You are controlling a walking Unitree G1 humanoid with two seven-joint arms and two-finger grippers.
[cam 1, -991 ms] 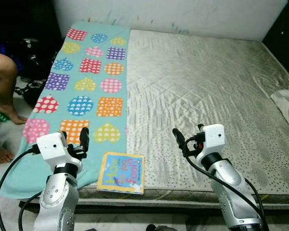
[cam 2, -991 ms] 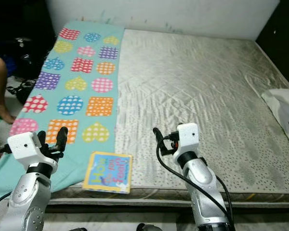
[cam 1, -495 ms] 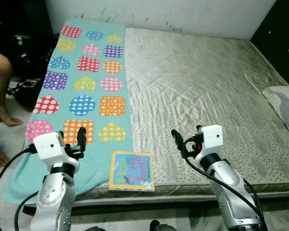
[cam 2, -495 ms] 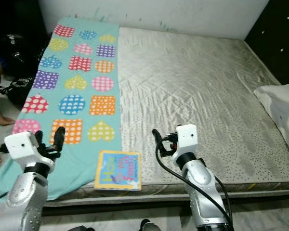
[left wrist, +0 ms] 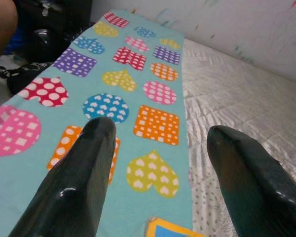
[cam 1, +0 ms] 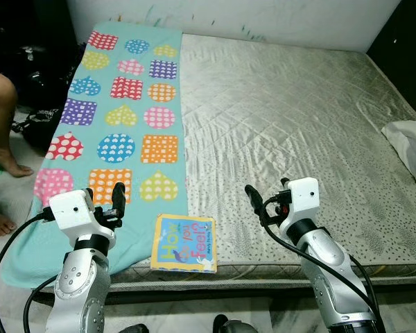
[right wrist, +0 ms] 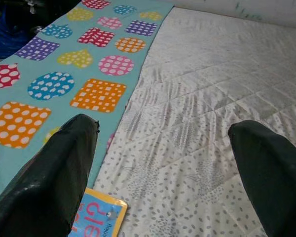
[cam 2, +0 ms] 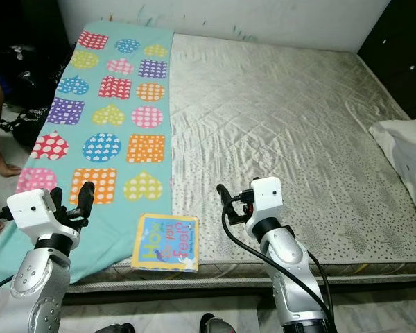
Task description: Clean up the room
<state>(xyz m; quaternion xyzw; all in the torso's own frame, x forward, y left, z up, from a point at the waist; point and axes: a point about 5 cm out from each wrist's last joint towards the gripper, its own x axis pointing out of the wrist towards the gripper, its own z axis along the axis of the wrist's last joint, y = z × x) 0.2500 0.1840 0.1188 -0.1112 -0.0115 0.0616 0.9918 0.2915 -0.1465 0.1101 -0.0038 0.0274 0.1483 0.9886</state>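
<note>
Left gripper (left wrist: 158, 163) is released, fingers (left wrist: 74, 173) spread wide w/ nothing between them, raised above the near edge of the mattress (cam 1: 291, 118) over the turquoise blanket (cam 1: 125, 90). Right gripper (right wrist: 163, 163) is likewise released, jaws well apart and empty, held over the bare quilted mattress surface near its front edge. Task item: a children's picture book (cam 1: 184, 243), blue and yellow cover, lies flat at the mattress's front edge, between the two grippers. Rel. to left gripper: just beside it, toward the robot's right, not touching; its corner shows under the fingers in the left wrist view (left wrist: 172, 229). Rel. to right gripper: near, toward the robot's left, apart from the fingers; a corner shows in the right wrist view (right wrist: 96, 215). Book partly overlaps the blanket's right border, the rest on the grey mattress. Blanket carries rows of coloured hearts, circles and squares w/ dots; it runs from beneath the left gripper away to the far wall and drapes over the mattress's left side. White pillow or bedding (cam 1: 410, 142) lies well apart from the right gripper, further right at the mattress edge. A person's bare leg and foot (cam 1: 3, 132) are on the floor left of the left gripper, beside dark bags (cam 1: 38, 104).
</note>
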